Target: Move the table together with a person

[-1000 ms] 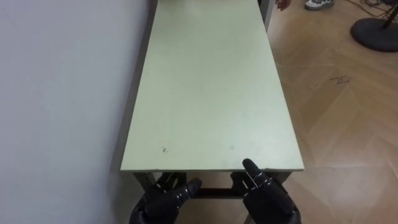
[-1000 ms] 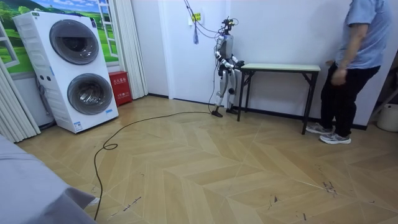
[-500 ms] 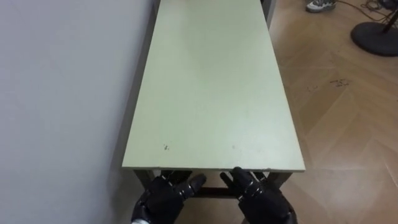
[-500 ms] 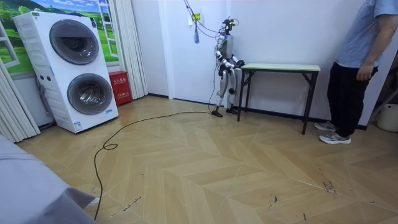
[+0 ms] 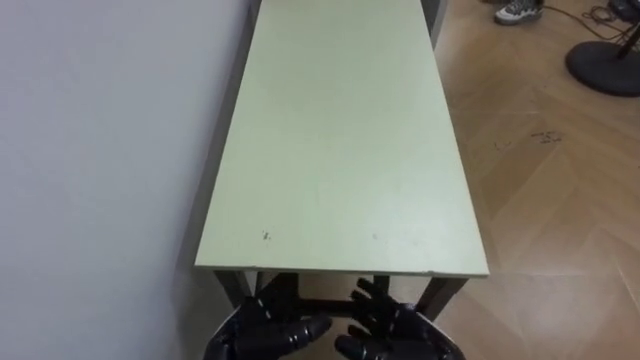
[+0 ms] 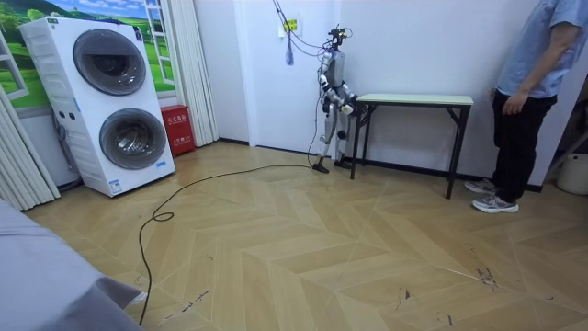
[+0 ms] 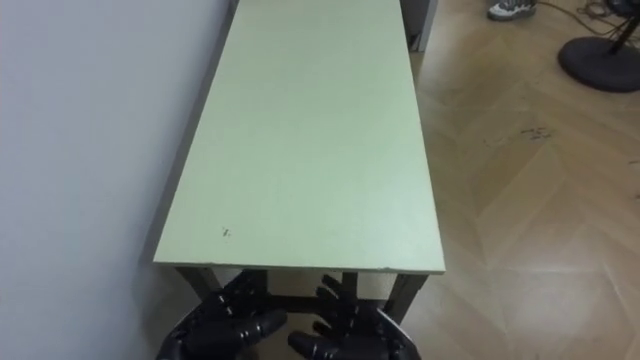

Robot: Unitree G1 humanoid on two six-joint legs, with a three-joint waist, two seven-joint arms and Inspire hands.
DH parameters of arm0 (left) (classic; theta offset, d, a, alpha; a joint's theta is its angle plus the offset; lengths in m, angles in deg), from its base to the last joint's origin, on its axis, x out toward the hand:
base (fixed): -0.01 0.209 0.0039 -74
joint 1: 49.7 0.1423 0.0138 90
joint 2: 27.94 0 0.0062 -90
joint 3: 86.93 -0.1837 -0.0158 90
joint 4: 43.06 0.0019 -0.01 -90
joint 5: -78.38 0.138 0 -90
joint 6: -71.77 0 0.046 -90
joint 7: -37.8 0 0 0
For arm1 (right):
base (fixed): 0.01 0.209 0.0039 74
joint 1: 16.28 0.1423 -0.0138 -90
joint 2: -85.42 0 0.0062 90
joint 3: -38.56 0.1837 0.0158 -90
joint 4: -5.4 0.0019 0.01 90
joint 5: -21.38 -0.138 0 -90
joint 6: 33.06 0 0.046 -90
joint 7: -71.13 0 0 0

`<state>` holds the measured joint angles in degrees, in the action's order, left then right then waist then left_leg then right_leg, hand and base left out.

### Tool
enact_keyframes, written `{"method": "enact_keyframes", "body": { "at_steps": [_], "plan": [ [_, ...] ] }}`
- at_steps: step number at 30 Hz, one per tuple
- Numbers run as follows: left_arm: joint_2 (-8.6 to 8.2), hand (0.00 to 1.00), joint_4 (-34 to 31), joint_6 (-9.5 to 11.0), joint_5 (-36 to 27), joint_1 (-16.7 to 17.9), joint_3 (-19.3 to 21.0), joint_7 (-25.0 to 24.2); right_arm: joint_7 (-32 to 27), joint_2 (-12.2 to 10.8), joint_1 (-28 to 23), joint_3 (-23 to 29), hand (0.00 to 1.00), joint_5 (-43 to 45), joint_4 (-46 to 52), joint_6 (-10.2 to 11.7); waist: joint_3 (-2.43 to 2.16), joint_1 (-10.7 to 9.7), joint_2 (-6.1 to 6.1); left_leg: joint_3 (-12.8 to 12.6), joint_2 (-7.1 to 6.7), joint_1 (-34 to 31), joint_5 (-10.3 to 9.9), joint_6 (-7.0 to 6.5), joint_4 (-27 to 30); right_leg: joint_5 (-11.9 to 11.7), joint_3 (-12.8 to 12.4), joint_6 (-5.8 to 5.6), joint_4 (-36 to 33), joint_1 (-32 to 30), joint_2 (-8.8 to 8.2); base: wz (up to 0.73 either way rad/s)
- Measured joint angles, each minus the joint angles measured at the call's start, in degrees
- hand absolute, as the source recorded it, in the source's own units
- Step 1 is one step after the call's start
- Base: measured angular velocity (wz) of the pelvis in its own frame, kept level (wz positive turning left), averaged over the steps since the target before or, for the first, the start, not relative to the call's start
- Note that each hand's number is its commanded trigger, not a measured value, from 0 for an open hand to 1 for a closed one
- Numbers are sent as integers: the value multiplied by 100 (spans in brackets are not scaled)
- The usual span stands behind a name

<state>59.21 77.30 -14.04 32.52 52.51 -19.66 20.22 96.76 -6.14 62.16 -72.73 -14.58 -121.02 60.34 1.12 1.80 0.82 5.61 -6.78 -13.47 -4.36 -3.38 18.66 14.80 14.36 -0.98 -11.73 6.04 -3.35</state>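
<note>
Pale green on top with dark legs, the table (image 5: 345, 140) stands with one long side against the white wall (image 5: 100, 150). All its legs look to be on the wood floor (image 6: 322, 257). Its surface is flat and bare, with a few tiny dark marks near the robot's end.

The robot stands at one short end. Its left hand (image 5: 268, 335) and right hand (image 5: 385, 325) are low, just under that end's edge, with spread fingers. They hold nothing, and I cannot tell if they touch the table.

A person (image 6: 531, 101) stands at the far end, beside the table, with arms down and no hold on it.

So the table is not being carried now. It could be waiting to be lifted, or it could just have been set down here. The pictures fit both.
</note>
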Motion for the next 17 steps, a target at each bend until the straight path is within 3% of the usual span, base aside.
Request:
{"method": "enact_keyframes", "body": {
  "at_steps": [5, 8, 11, 13, 17],
  "plan": [
    [-5, 0, 617, 13, 683, 50, 15, 371, -412, -21, 42, 9, 0, 334, -872, -9, -14, 27, 37, -30, -4, 7, 54, -17, -38, 7, -6, 10, 117, 2, -4, 1],
    [-63, 0, 1045, 153, 1138, -30, 106, 622, -726, -66, 122, 8, 0, 414, -1537, -37, -21, 39, 49, -88, 2, 10, 66, -30, -30, 9, 6, 10, 117, 19, -20, 0],
    [-206, 0, 1375, 360, 1454, -27, 269, 857, -979, -136, 134, 24, 0, 398, -2016, -43, -29, 24, 85, -100, -21, 125, 64, -30, -89, 8, 1, 8, 190, 132, -39, -1],
    [-351, 0, 1654, 471, 1587, -47, 465, 1049, -1081, -269, 144, 307, 0, 377, -2417, -52, -38, 13, 98, -99, -24, 217, 66, -26, -145, 8, -12, 9, 220, 201, -45, -5],
    [-490, 0, 1999, 491, 1833, -44, 728, 1290, -1279, -410, 123, 715, 0, 225, -2932, -119, -74, 14, 113, -112, -23, 338, 86, 16, -314, 22, -46, 31, 250, 222, -62, -9]
  ]
}}
